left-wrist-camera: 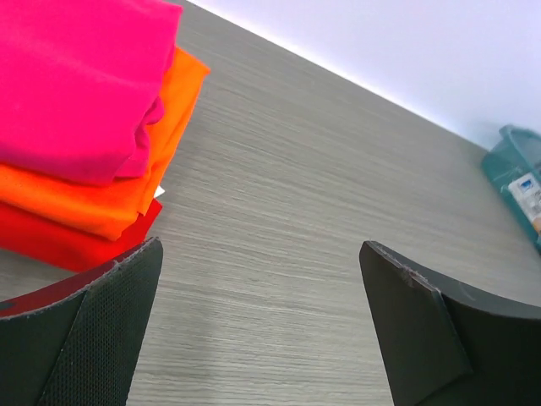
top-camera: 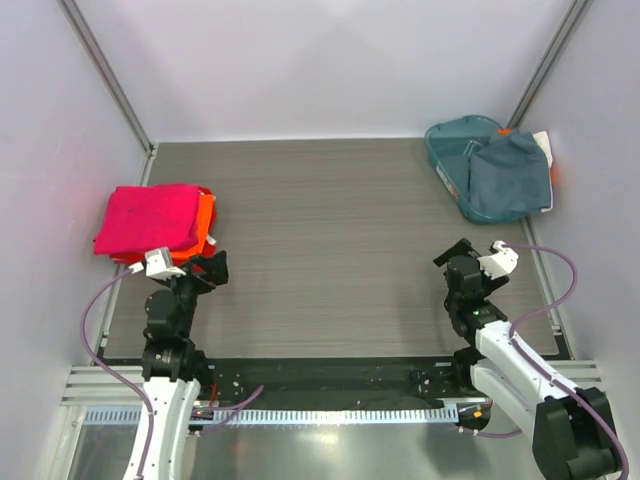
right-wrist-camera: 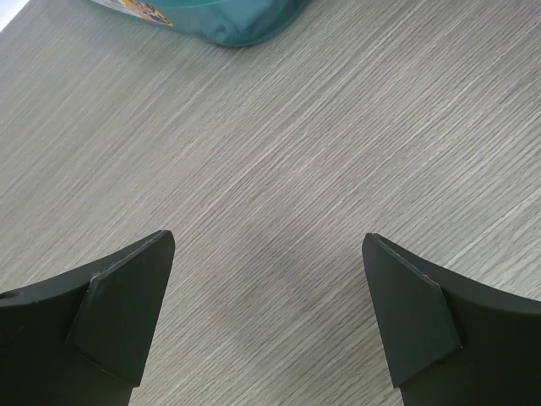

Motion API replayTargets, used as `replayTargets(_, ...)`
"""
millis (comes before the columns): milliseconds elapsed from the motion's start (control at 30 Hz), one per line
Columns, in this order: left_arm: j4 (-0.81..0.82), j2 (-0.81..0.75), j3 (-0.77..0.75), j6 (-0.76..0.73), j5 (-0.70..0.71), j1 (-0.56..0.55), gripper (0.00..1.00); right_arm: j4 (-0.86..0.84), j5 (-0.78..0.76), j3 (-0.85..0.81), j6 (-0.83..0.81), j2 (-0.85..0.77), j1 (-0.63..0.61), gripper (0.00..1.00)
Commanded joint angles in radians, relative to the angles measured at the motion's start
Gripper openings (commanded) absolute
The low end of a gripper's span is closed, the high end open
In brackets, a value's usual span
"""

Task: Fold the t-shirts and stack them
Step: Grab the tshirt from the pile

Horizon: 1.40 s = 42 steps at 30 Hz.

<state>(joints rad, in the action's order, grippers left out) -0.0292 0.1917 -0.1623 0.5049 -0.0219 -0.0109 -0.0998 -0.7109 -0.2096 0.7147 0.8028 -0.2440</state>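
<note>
A folded magenta pink t-shirt [top-camera: 148,216] lies on top of a folded orange-red t-shirt [top-camera: 205,222] in a stack at the table's left edge. The stack fills the upper left of the left wrist view, magenta [left-wrist-camera: 76,76] over orange [left-wrist-camera: 127,190]. A slate blue-grey t-shirt [top-camera: 508,175] lies crumpled in the teal tub [top-camera: 446,150] at the back right, with a bit of white cloth [top-camera: 543,146] beside it. My left gripper [top-camera: 205,268] is open and empty, just right of the stack. My right gripper [top-camera: 478,252] is open and empty over bare table, in front of the tub.
The teal tub's corner shows at the top of the right wrist view [right-wrist-camera: 228,21] and at the right edge of the left wrist view [left-wrist-camera: 517,178]. White walls enclose the table on three sides. A metal rail [top-camera: 330,400] runs along the near edge.
</note>
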Motion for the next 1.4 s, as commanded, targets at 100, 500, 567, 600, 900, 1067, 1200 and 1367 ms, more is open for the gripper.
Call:
replayTargets(100,-0.04,0.081,-0.005,0.101,0.083,0.005,1.0,-0.052,-0.041,0.006,0.023,-0.057,0.0,0.98)
replayTargets(500,-0.023,0.199,-0.022,0.173,0.108,0.005,1.0,-0.063,0.016,-0.068,-0.014,0.091,0.002,0.97)
replayTargets(567,-0.021,0.213,-0.022,0.175,0.115,0.003,1.0,0.029,0.01,-0.165,-0.012,0.111,0.015,0.97)
replayTargets(600,-0.02,0.219,-0.023,0.175,0.12,0.005,1.0,0.061,0.02,-0.207,-0.012,0.124,0.028,0.97)
replayTargets(900,0.006,0.321,-0.042,0.196,0.089,0.005,1.0,0.253,0.051,-0.66,0.07,0.406,0.219,0.96)
replayTargets(1067,0.02,0.359,-0.048,0.196,0.077,0.005,1.0,0.291,0.074,-0.793,0.235,0.576,0.313,0.92)
replayTargets(1200,0.025,0.368,-0.049,0.196,0.076,0.003,1.0,0.293,0.044,-0.881,0.285,0.705,0.394,0.9)
replayTargets(1367,0.023,0.371,-0.046,0.196,0.071,0.005,1.0,0.293,-0.025,-1.014,0.21,0.817,0.439,0.89)
